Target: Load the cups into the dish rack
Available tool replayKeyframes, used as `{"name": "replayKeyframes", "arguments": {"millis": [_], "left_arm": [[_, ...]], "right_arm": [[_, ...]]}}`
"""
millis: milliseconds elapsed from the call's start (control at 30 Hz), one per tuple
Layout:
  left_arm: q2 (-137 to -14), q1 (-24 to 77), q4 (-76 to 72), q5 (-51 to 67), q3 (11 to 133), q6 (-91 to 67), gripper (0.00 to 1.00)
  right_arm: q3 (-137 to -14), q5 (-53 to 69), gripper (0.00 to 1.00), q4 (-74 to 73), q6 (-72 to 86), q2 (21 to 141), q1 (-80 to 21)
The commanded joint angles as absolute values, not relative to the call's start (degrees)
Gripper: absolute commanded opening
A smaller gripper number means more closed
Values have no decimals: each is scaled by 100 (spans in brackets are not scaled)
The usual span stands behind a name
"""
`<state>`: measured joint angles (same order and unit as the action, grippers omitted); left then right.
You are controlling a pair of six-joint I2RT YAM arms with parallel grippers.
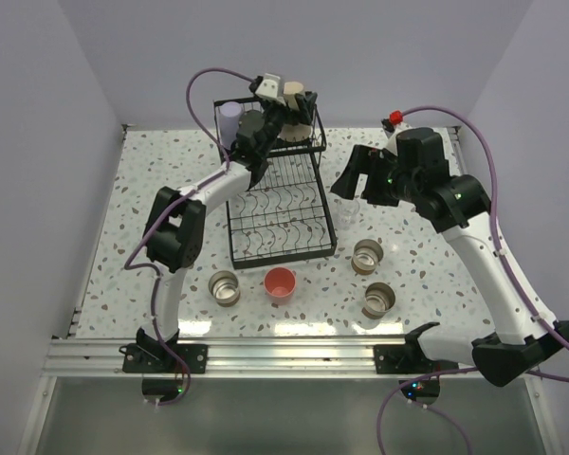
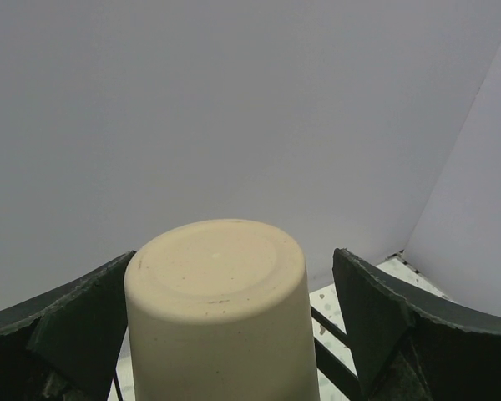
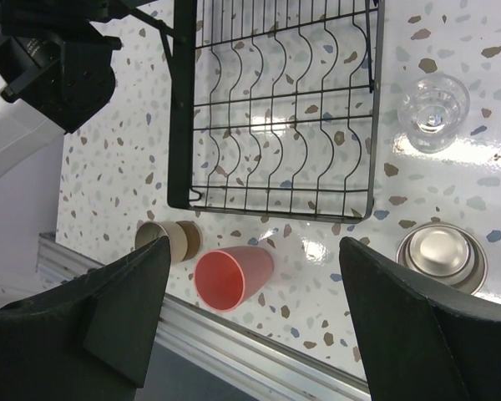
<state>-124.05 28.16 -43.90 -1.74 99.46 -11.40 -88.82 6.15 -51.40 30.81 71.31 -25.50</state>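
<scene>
Beige and tall, one cup is standing bottom-up between the fingers of the left gripper, up at the small raised basket of the dish rack. A gap is showing on the cup's right side, so the jaws are standing apart rather than clamping it. The lavender cup is already resting in that same basket, so two of the seven appear to be loaded, or nearly so.

No cups are showing in the rack's long lower tray. Five are waiting on the table:
- the red-pink cup, just in front of the rack
- a short metallic cup, to its left
- the farther short cup and the nearer short cup, on the right
- the clear glass, beside the rack's right edge

The right gripper is hovering over the table near the glass, spread wide and holding nothing. The glass looks like the likely next pick.
</scene>
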Motion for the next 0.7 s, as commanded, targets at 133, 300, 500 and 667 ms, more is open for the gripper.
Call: {"name": "replayKeyframes", "arguments": {"millis": [133,300,500,667], "left_arm": [[-11927,2768,-4008,95,10379,-1160,100],[-11804,2768,-3613,202,10906,-1169,100],[-11514,2760,-3296,281,11267,-1125,100],[-10761,2480,-2541,440,11303,-1204,100]], "right_arm": [[-8824,738,85,-4896,3041,7066,-2566],[-8798,765,85,-4878,3059,7049,-2566],[-8789,774,85,-4878,3041,7031,-2575],[-8833,677,85,-4983,2760,6996,-2575]]}}
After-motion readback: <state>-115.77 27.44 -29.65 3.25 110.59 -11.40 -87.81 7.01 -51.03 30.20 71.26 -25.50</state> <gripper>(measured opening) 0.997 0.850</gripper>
